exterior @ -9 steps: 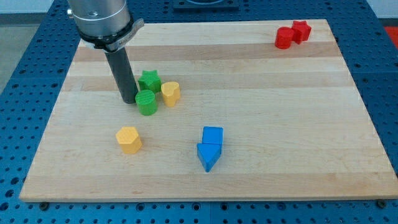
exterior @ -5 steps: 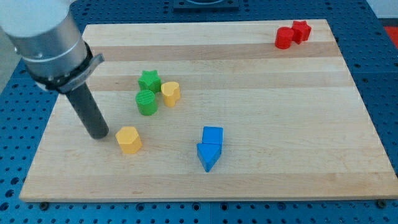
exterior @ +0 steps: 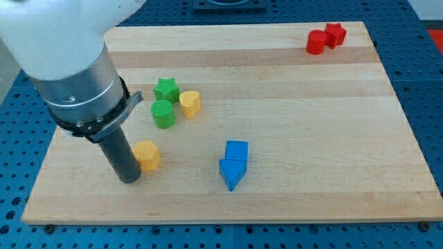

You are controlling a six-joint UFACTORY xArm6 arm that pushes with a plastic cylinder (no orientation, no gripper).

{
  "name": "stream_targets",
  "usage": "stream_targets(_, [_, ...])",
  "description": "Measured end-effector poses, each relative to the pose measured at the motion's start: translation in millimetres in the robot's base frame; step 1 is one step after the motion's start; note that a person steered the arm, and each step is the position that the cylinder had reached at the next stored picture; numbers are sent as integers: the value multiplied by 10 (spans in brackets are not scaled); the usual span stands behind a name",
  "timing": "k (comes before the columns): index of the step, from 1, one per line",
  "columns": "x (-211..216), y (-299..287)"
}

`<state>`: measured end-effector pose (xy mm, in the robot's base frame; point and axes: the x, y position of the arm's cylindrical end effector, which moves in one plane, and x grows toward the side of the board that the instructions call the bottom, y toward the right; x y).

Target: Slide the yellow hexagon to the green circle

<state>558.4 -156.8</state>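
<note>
Your tip (exterior: 129, 178) sits just left-below the yellow hexagon (exterior: 147, 155), apparently touching; green circle (exterior: 163, 113) above it, apart. No jaws on this rod.

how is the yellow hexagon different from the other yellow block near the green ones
The yellow hexagon sits lower on the board, right against my tip; the other yellow block sits higher, beside the green circle, away from my tip. The hexagon looks orange-yellow with flat facets; the other looks paler and rounder. Both are small and lie flat.
</note>
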Motion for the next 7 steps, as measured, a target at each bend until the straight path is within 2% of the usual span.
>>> stream_targets(2, [-74, 16])
stream_targets(5, [-251, 393])
stream_targets(7, [-231, 140])
